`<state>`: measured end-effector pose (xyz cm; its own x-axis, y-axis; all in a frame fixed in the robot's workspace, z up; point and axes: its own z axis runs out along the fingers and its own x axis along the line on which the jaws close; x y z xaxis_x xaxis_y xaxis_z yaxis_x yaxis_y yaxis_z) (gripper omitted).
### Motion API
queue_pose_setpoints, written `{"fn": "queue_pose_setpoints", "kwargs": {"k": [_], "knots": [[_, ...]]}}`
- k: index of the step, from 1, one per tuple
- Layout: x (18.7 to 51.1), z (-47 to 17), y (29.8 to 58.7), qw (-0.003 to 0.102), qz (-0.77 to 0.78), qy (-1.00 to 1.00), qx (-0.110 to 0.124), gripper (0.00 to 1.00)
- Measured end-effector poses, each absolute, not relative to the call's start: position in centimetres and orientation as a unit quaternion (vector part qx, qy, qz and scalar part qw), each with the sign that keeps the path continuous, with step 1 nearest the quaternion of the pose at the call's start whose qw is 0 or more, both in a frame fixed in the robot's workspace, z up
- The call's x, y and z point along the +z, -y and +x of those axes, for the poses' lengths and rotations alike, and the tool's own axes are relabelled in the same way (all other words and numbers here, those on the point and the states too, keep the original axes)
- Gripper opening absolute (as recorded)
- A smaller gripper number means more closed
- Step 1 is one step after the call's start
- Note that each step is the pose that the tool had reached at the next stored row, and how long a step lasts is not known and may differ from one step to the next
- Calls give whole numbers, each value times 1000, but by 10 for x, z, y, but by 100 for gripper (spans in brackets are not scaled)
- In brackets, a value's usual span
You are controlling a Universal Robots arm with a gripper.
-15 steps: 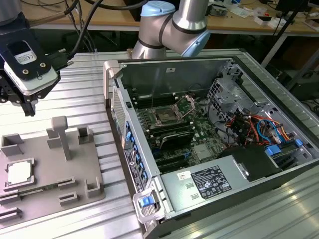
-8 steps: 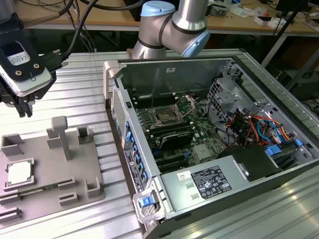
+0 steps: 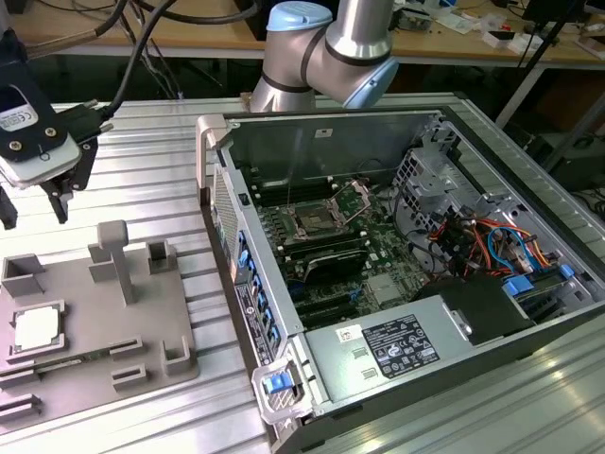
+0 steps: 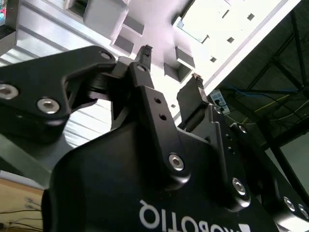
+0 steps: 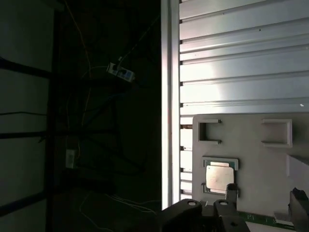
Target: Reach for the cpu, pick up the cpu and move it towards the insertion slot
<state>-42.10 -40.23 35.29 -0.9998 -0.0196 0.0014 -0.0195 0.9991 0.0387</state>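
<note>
Ribbed metal worktop [image 3: 142,161] carries a grey tray [image 3: 142,312] and an open computer case [image 3: 321,142] in the exterior view. The cpu [image 3: 38,328] lies flat in a recess of the tray. The gripper [image 3: 35,219] hangs above the tray, partly open and holding nothing. The insertion slot [image 3: 312,224] sits inside the case, well apart from it.

In the second wrist view the fingers [image 4: 145,53] stand apart over the tray's blocks.

In the first wrist view the cpu [image 5: 220,177] lies near the worktop's edge, just beside one fingertip [image 5: 231,189].

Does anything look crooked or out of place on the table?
Nothing stands out: the chip lies flat in its tray, the socket sits open, and the open pincer hangs clear of both.
</note>
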Motion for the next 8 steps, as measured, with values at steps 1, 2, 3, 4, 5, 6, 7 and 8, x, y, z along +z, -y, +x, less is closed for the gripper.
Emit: {"fn": "queue_pose_setpoints", "kwargs": {"k": [1,2,3,4,5,6,7,8], "knots": [[352,-423,402,1,10,1000,-20,53],[351,-430,403,1,10,1000,-20,53],[350,-434,403,2,10,1000,-20,53],[349,-435,403,2,10,1000,-20,53],[349,-436,403,2,11,1000,-20,53],[349,-436,403,2,11,1000,-20,53],[349,-436,403,2,11,1000,-20,53],[349,-436,403,2,11,1000,-20,53]]}}
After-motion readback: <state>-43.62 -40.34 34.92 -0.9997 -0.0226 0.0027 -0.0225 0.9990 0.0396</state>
